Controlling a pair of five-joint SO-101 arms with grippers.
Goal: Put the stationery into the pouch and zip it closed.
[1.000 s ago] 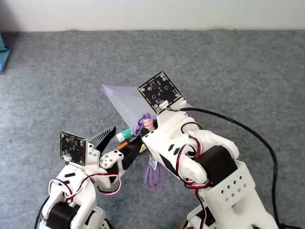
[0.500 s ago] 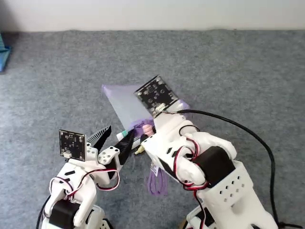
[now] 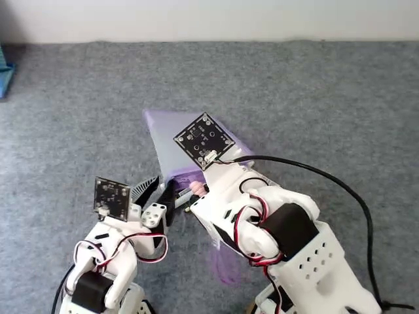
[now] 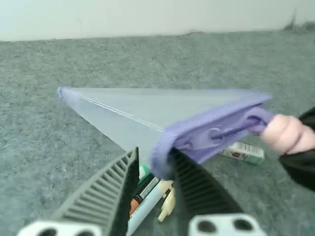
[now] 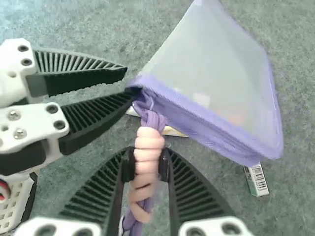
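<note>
High view: right arm hides much of the pouch. Left wrist view: left gripper fingers parted, the pouch's zip corner between them, blurred pens beneath. Right wrist view: right gripper fingers clamped on the pink zip pull

Pouch, lilac, translucent: one. Pull cord, pink and purple, at the pouch's zip end: one. Pens lying under the pouch's mouth: three can be told apart, the full count hidden. Cream pen beside them: one. Small white box with a green end: one. Grippers: two, the left gripper and the right gripper. Black cable: one.
</note>
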